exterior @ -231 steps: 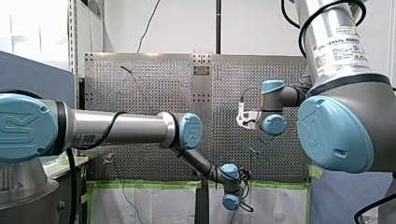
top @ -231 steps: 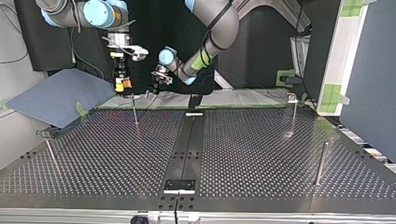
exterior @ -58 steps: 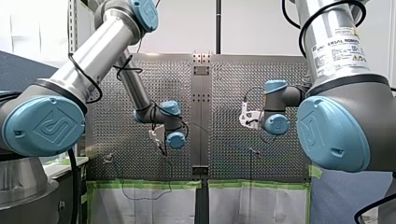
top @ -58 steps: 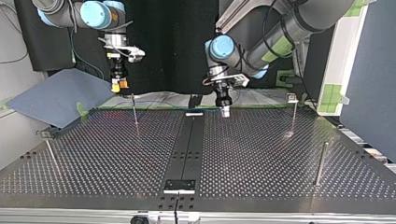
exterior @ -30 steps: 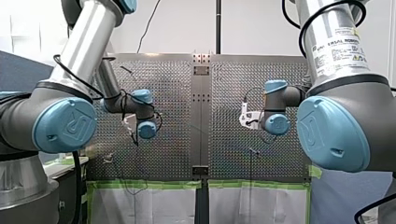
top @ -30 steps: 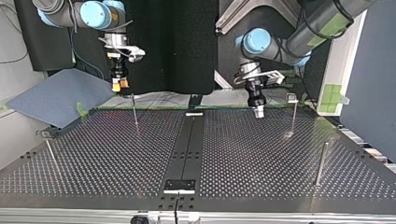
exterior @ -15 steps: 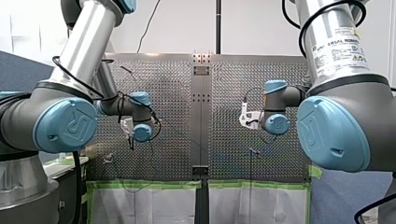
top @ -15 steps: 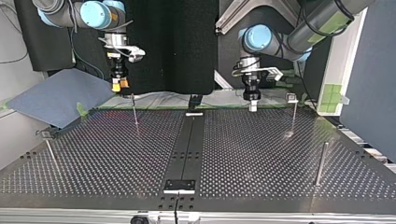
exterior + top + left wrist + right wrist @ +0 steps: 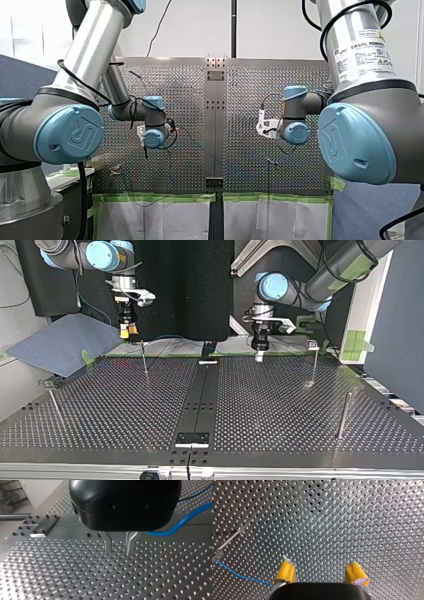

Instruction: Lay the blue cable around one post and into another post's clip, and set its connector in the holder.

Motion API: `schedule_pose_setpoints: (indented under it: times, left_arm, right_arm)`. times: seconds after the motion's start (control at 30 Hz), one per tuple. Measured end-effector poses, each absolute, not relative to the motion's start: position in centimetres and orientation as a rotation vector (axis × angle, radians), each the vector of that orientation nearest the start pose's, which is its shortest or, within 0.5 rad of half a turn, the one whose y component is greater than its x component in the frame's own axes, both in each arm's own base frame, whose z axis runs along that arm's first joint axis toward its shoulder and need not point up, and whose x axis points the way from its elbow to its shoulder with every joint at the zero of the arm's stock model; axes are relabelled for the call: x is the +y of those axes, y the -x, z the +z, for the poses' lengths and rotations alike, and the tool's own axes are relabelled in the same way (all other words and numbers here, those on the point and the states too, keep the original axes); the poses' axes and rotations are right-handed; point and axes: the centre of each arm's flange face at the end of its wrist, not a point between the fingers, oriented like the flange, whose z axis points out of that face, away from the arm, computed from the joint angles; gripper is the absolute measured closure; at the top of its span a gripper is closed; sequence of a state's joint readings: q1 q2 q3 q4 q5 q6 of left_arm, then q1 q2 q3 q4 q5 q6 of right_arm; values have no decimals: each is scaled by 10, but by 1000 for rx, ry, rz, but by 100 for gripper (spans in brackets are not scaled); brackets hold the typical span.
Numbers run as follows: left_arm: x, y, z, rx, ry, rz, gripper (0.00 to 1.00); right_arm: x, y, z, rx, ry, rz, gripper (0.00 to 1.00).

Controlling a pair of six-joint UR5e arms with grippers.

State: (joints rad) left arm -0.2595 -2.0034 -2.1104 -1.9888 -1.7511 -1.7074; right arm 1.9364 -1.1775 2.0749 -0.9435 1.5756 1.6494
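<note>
"Where is the left gripper (image 9: 258,359) sitting?"

"It is hanging just above the perforated table (image 9: 280,405), near the far edge in the top view, between the centre strip (image 9: 200,390) and the post with the clip (image 9: 314,357). Its metal fingers (image 9: 108,545) are standing slightly apart, and only bare table is showing between the tips."

"And the blue cable (image 9: 165,532)?"

"It is coming out from behind that gripper's black body, beside one finger, and trailing away across the table. It is not lying between the fingertips."

"What is the right gripper (image 9: 321,566) doing?"

"It is hovering over the table with its yellow pads (image 9: 286,571) spread wide, holding nothing. A thin run of the cable is lying just beside one pad, leading toward a slim post (image 9: 225,543)."
</note>
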Motion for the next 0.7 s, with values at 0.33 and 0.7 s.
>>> schedule_pose_setpoints:
  times: [0.33,0.7]
  left_arm:
    - [-252,-475,168,1402,-17,-242,63]
    - [-244,-468,204,1403,-1,-219,63]
  right_arm:
    - [-430,-307,154,-1055,-1404,1554,0]
    - [-430,-307,154,-1055,-1403,1556,0]
